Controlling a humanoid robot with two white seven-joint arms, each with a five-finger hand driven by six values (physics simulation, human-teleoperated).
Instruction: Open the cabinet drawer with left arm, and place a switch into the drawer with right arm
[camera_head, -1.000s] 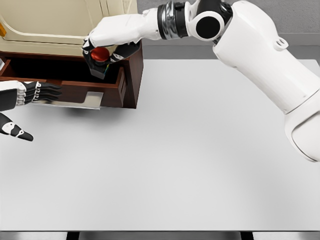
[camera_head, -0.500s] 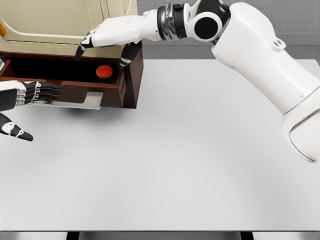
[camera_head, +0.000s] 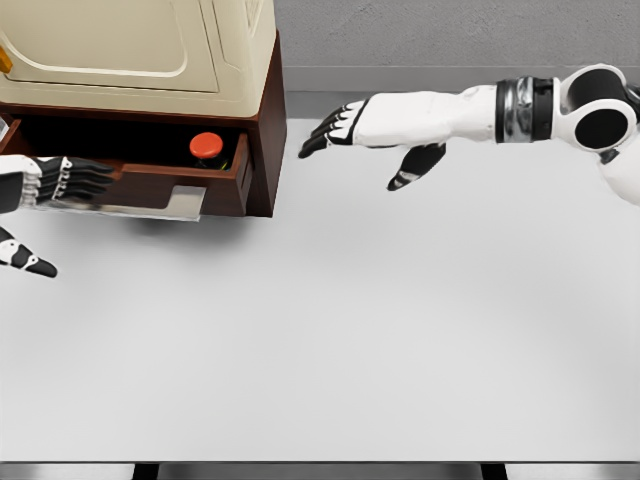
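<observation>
Head view. The cabinet (camera_head: 150, 60), cream upper body on a dark brown wooden base, stands at the far left corner of the white desk (camera_head: 350, 330). Its drawer (camera_head: 175, 180) is pulled out toward the viewer, with a flat metal handle plate on its front.

The switch (camera_head: 207, 147), dark body with 1 red round button on top, sits inside the open drawer at its right end, just beside the right wall. Only the button and a little of the body show above the drawer front. Nothing touches it.

Right hand (camera_head: 360, 135): over the desk, to the right of the cabinet and clear of it, arm entering from the right edge. Fingers apart and extended toward the cabinet, thumb hanging below the palm. It holds nothing.

Left hand (camera_head: 45, 185): at the left edge, dark fingers (camera_head: 85, 177) lying along the left part of the drawer front, above the metal plate. They reach along it rather than curl; whether they actually press the wood cannot be told. The thumb points down and away, over the desk.
</observation>
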